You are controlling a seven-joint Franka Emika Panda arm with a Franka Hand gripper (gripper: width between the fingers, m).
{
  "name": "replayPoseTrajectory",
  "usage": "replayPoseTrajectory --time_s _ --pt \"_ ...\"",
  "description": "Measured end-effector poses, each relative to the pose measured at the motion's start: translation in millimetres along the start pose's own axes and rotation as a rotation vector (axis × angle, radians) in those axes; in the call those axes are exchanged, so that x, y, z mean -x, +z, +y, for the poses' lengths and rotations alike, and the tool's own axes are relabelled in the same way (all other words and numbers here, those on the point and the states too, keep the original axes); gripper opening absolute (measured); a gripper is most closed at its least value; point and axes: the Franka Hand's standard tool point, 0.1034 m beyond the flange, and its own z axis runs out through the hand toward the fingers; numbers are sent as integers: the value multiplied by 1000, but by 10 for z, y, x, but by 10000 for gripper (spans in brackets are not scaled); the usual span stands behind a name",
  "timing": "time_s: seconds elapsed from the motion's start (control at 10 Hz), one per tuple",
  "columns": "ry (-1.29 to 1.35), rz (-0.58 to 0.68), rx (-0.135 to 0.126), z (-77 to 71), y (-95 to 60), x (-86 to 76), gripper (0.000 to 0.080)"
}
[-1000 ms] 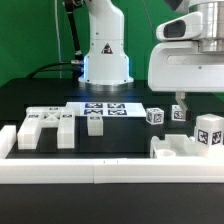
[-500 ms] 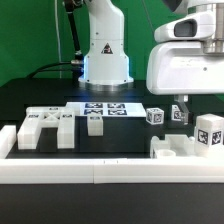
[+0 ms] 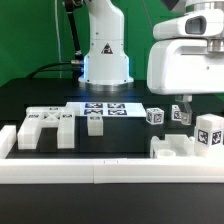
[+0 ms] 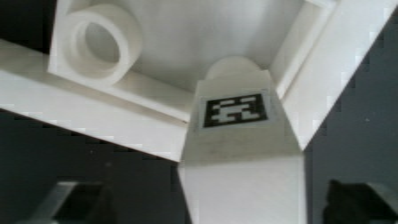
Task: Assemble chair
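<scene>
Chair bar (image 4: pixel 240 150): long white bar with a black-and-white tag on its upper face near the tapered end. The long axis runs out from between the jaws toward a white panel with a round hole (image 4: pixel 196 40). The tapered end points at that panel; cannot tell if it touches. Jaws are wide and not gripping: one dark fingertip (image 4: pixel 61 200) stands on each side of the bar, with a dark gap between each tip and the bar's flank. The bar sits centred between them, long axis square to the line between the tips.

In the exterior view the bar (image 3: pixel 180 114) stands upright at the corner of the white panel with the round hole, at the exterior view's right, directly under the jaws. It looks short there, tagged face toward the camera. Contact with the tips is not clear. A tagged cube (image 3: pixel 155 116) is just beside it on the exterior view's left. The H-shaped piece (image 3: pixel 45 122) lies well apart at the left, and the marker board (image 3: pixel 105 109) is mid-worktop.
</scene>
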Motion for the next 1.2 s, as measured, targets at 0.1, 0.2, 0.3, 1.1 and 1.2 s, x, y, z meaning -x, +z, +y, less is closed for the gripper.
replayPoseTrajectory --time_s 0.1,0.2,0.3,1.1,1.2 --pt "4 0 0 1 0 0 497" --pt "27 0 0 1 0 0 290" --pt "27 0 0 2 0 0 288" --pt "703 4 14 54 8 32 289" --pt "776 5 26 105 8 56 291"
